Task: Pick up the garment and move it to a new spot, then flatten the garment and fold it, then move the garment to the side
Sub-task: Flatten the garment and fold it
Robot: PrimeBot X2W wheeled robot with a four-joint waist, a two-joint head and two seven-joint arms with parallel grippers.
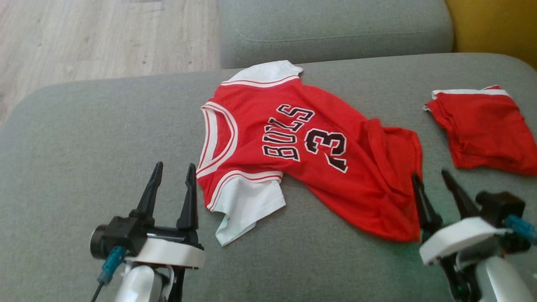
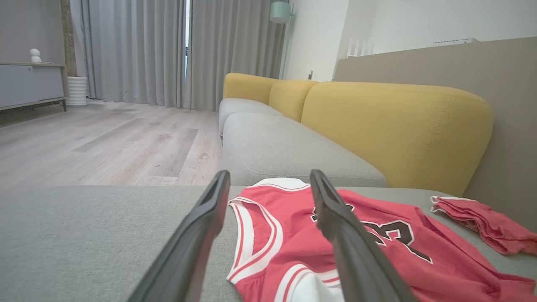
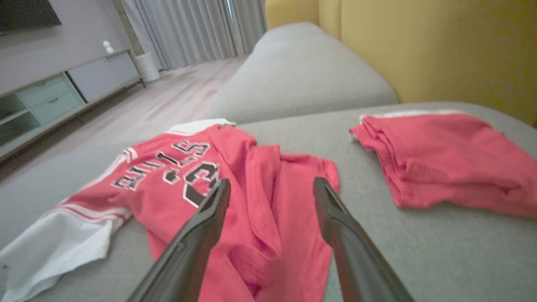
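You are flattening: the red jersey (image 1: pixel 302 142) is lying on the grey sofa (image 1: pixel 84 138), hem bunching by your right fingers (image 1: pixel 423 201). Those and your left fingers (image 1: pixel 149 193) are standing wide, holding nothing. The hem is likely needing a pull.

This is a home living room. A grey sofa (image 2: pixel 272 147) has yellow back cushions (image 2: pixel 394 126). Pale wood floor (image 2: pixel 105 142) runs beside the sofa, a low cabinet (image 2: pixel 29 84) stands across from it, and long curtains (image 2: pixel 138 50) and a lamp (image 2: pixel 280 11) are past its far end.
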